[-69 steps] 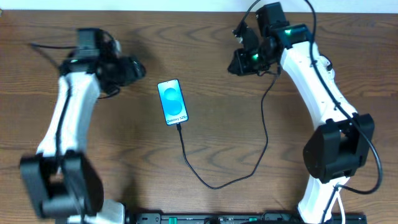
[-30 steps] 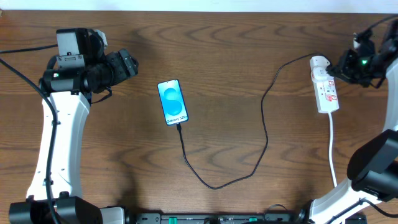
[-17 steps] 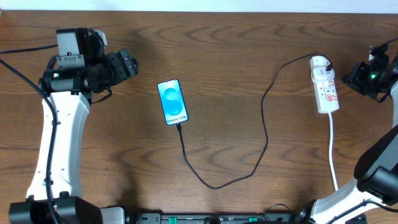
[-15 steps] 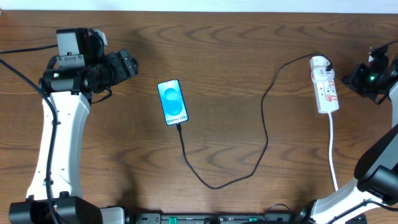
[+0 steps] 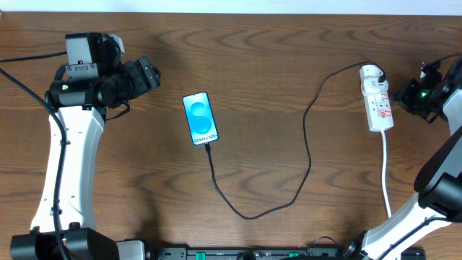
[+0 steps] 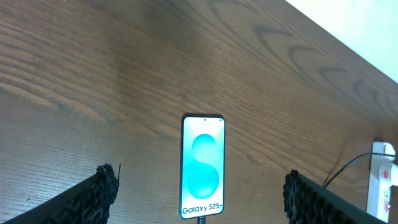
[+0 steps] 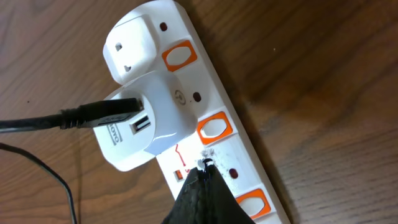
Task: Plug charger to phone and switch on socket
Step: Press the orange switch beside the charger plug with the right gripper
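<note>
The phone (image 5: 200, 118) lies face up mid-table with a lit blue screen; it also shows in the left wrist view (image 6: 203, 166). The black charger cable (image 5: 249, 213) runs from the phone's bottom edge, loops right and up to the white socket strip (image 5: 377, 107). In the right wrist view the cable's black plug (image 7: 99, 114) sits in a white adapter (image 7: 146, 127) on the strip (image 7: 186, 93). My right gripper (image 7: 204, 167) is shut, its tips just over the strip beside an orange switch (image 7: 214, 129). My left gripper (image 6: 199, 196) is open, left of the phone.
The strip's thick white cord (image 5: 386, 177) runs toward the front edge at the right. A second white plug (image 7: 129, 45) sits at the strip's rounded end. The brown wooden table's back edge (image 6: 348, 37) shows in the left wrist view.
My right arm swung from the table's middle back out to the far right, then edged back toward the strip. The left arm, phone and cable have stayed still in the last second.
</note>
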{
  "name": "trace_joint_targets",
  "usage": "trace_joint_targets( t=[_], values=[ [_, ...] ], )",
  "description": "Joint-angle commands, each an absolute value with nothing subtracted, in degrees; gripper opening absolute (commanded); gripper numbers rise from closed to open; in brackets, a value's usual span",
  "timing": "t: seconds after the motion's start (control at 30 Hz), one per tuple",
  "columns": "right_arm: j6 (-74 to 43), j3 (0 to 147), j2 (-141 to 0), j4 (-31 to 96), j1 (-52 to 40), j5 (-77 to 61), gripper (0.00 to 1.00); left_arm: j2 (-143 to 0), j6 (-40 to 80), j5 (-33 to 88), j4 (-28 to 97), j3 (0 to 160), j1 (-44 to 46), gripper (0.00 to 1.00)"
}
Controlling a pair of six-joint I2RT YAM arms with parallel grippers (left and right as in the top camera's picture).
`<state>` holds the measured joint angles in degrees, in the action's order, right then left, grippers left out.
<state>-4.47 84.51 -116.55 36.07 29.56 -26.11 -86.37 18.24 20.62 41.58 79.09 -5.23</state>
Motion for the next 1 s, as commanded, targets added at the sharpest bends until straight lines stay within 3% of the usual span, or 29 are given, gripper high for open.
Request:
trace_joint_targets(
  t=[0.0,0.97],
  values=[
    [-4.14,84.25,-118.43,34.89,29.89,-26.46,0.01,-86.13,18.74,20.03,41.56,79.42,-5.41,0.87],
    [-0.95,84.2,-122.32,29.15,26.06,-26.87,0.01,-86.15,18.74,20.03,41.56,79.42,-5.41,0.87]
  ],
)
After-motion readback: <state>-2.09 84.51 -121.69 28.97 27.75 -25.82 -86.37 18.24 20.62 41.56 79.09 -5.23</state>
